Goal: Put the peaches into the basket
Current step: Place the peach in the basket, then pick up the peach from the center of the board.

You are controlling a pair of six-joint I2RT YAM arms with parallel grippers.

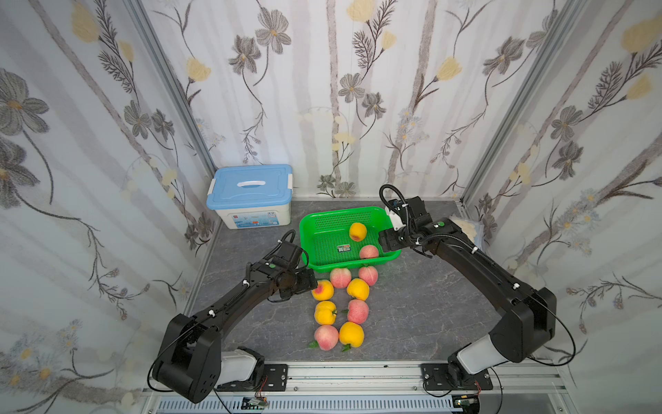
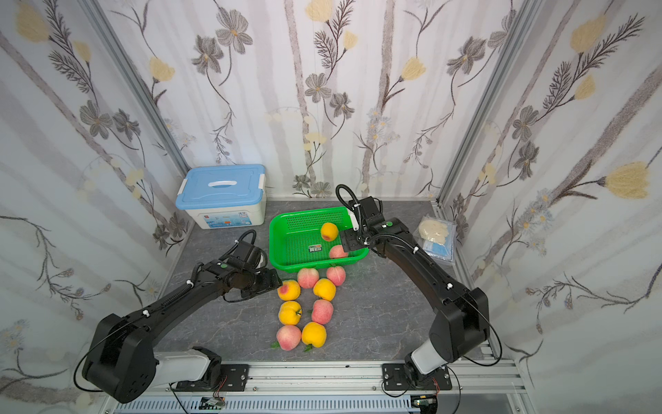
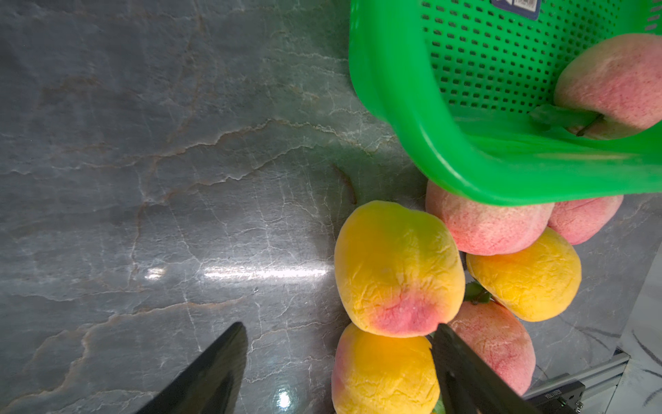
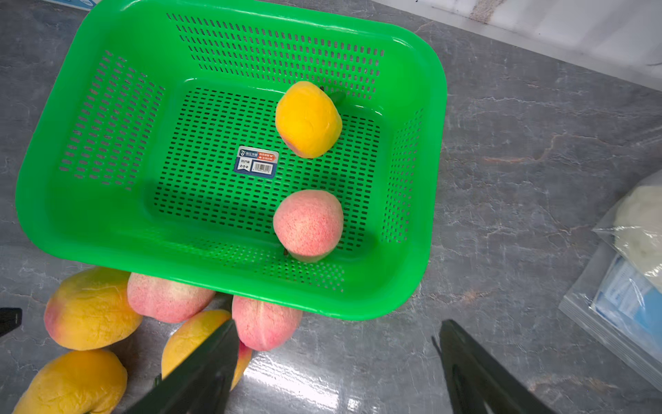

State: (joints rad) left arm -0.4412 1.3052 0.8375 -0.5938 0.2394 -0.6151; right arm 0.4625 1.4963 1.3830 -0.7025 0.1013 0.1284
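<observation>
**Left gripper** (image 3: 340, 362): jaws spread, nothing between them, wide enough to take a round fruit. A blushed peach (image 3: 398, 269) lies just ahead, nearer one jaw and not yet straddled; judged the next pick. Past it stands the basket (image 3: 394, 118), whose rim overhangs two pink fruits. The left arm (image 1: 229, 304) reaches forward and inward, low over the desk (image 1: 412, 315).

**Right gripper** (image 4: 336, 365): jaws spread, empty. It hangs high beside the basket's rim. Ahead and below, a yellow peach (image 4: 308, 120) and a pink peach (image 4: 308, 224) lie apart on the basket floor. The right arm (image 1: 476, 265) is stretched forward, wrist pitched down.

Eight peaches (image 1: 357, 311) lie clustered on the desk against the basket's near rim, which keeps the carry short.
</observation>
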